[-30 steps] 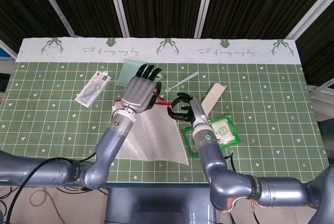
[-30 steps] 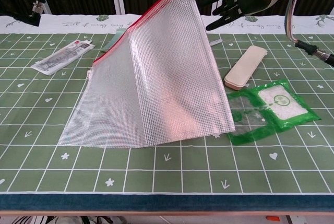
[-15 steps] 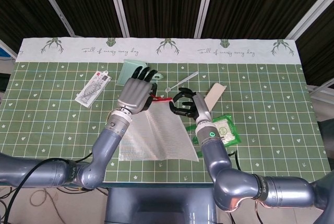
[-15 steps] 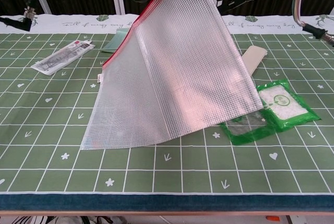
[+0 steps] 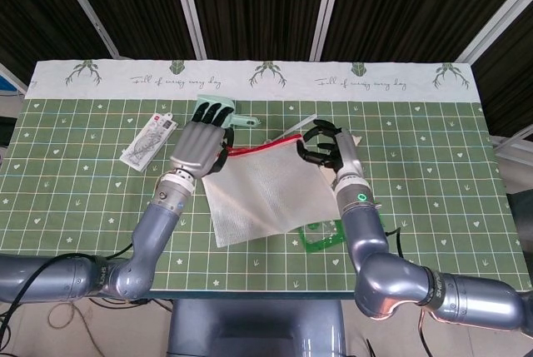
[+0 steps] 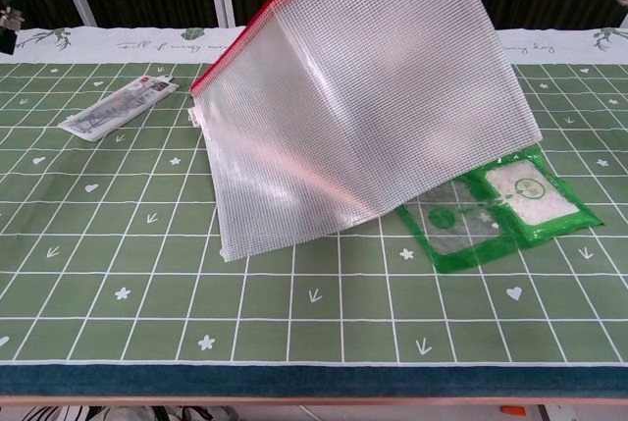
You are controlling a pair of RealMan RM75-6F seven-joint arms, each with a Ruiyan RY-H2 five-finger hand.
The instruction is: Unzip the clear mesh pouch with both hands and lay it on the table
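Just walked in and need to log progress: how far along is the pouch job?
Picked up: the mesh pouch hangs off the table, its top edge gripped by the right hand, its zipper pull by the left hand. In hand: working the red zipper; how far it is open cannot be told. Left: finishing the unzip and laying the pouch flat.

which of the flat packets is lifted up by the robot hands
The clear mesh pouch with the red zipper edge, held up between the left robot hand and right robot hand. The green packet and white packet lie flat on the table.
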